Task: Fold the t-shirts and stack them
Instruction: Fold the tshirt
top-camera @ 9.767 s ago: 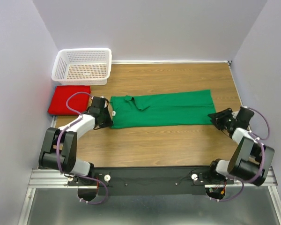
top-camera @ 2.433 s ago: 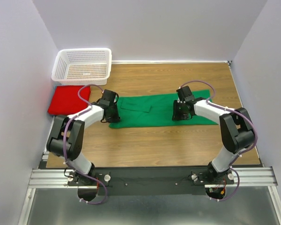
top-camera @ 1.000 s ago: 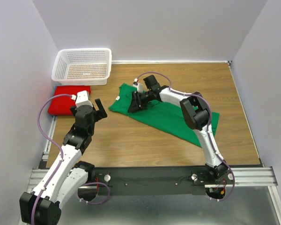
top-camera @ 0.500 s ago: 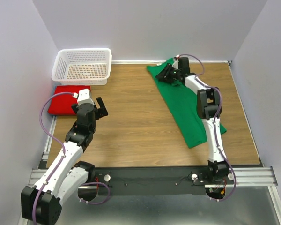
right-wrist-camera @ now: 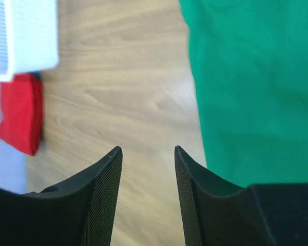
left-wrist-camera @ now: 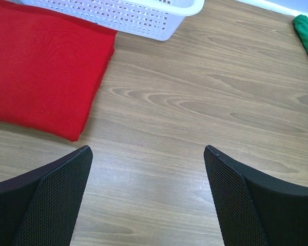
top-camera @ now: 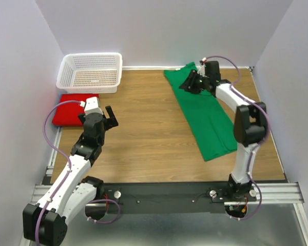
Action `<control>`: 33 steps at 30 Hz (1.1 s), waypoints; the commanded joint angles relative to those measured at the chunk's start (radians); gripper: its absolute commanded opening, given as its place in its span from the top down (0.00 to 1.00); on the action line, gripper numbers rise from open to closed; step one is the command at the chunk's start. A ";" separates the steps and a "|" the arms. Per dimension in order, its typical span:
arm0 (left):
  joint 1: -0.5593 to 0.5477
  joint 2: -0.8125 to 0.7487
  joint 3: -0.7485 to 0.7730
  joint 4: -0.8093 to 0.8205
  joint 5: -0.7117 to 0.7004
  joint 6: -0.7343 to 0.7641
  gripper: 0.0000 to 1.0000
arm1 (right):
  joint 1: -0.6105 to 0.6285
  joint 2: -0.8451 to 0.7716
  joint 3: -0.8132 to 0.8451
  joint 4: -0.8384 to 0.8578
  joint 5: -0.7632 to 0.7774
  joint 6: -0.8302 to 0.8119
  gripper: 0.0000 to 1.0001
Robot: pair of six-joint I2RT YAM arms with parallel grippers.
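Note:
The green t-shirt (top-camera: 208, 120) lies as a long folded strip, running from the far middle of the table toward the near right. My right gripper (top-camera: 187, 85) hovers by the strip's far left edge. In the right wrist view the right gripper (right-wrist-camera: 146, 149) is open over bare wood, with the green t-shirt (right-wrist-camera: 251, 77) just to its right. The red t-shirt (top-camera: 66, 115) lies folded at the left edge. My left gripper (top-camera: 112, 117) hangs beside it. The left wrist view shows the left gripper (left-wrist-camera: 148, 148) wide open and empty, the red t-shirt (left-wrist-camera: 41, 66) to its left.
A white perforated basket (top-camera: 92, 55) stands at the back left corner, just behind the red t-shirt; its basket rim (left-wrist-camera: 118, 13) shows in the left wrist view. Walls close in the table on the left, back and right.
The green t-shirt has swung from lying straight across the middle to running slantwise over the right half. The right gripper has travelled to the far edge with it. The left arm has risen and turned, and its gripper has opened.

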 commanded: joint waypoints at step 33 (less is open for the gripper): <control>0.002 -0.121 0.019 0.017 0.077 -0.026 0.05 | 0.533 -0.250 -0.543 -0.379 0.318 0.011 0.63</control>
